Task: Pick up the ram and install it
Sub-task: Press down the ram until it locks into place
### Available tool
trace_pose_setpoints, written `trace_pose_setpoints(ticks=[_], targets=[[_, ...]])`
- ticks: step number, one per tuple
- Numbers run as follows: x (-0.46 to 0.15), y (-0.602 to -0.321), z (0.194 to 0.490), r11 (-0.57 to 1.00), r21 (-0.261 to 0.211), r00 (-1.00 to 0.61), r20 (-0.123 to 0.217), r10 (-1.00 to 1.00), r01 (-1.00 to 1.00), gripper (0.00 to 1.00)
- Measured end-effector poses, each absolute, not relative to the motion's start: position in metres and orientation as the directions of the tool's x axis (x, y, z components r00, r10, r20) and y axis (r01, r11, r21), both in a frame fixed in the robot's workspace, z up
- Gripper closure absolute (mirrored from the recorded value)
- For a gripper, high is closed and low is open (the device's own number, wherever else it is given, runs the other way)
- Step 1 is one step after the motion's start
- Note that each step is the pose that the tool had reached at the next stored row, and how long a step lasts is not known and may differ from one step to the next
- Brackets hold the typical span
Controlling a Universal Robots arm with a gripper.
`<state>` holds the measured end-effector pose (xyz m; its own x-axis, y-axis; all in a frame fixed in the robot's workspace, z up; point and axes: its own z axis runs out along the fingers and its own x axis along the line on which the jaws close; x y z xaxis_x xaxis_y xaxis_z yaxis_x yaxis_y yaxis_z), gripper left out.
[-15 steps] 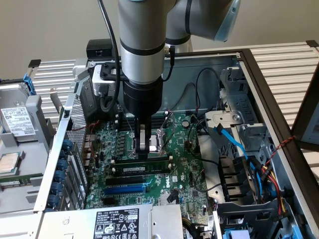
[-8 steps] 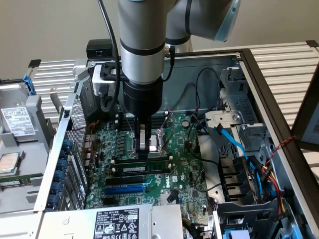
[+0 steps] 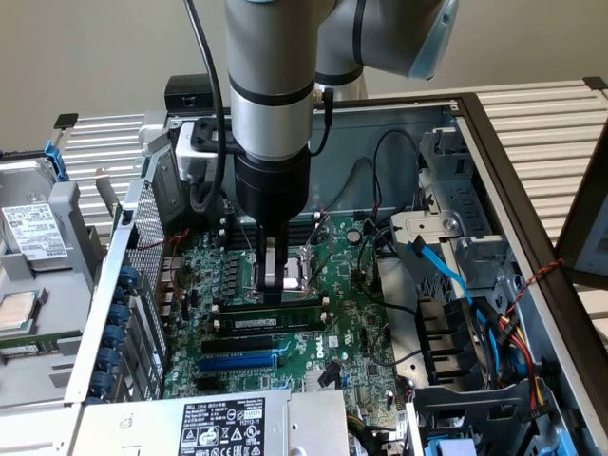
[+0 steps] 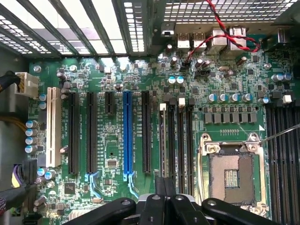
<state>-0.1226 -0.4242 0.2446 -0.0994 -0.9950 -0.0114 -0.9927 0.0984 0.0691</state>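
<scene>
Your ram (image 3: 269, 323) is a long, narrow green stick with dark chips and a small pale label along its face. In the exterior view you see it lying lengthwise on the motherboard (image 3: 304, 342), running from that view's left to its right, just under the tool (image 3: 274, 277). It sits in line with the long black slots (image 3: 249, 344), with the blue slot (image 3: 237, 362) a little further toward the camera. Whether it is fully seated you cannot tell.
</scene>
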Motion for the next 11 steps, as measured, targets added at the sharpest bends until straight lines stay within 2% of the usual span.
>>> trace_pose_setpoints(ticks=[11], targets=[[-0.1225, -0.4242, 0.2421, 0.257, 0.069, -0.258, -0.010, -0.966, -0.964, 0.90]])
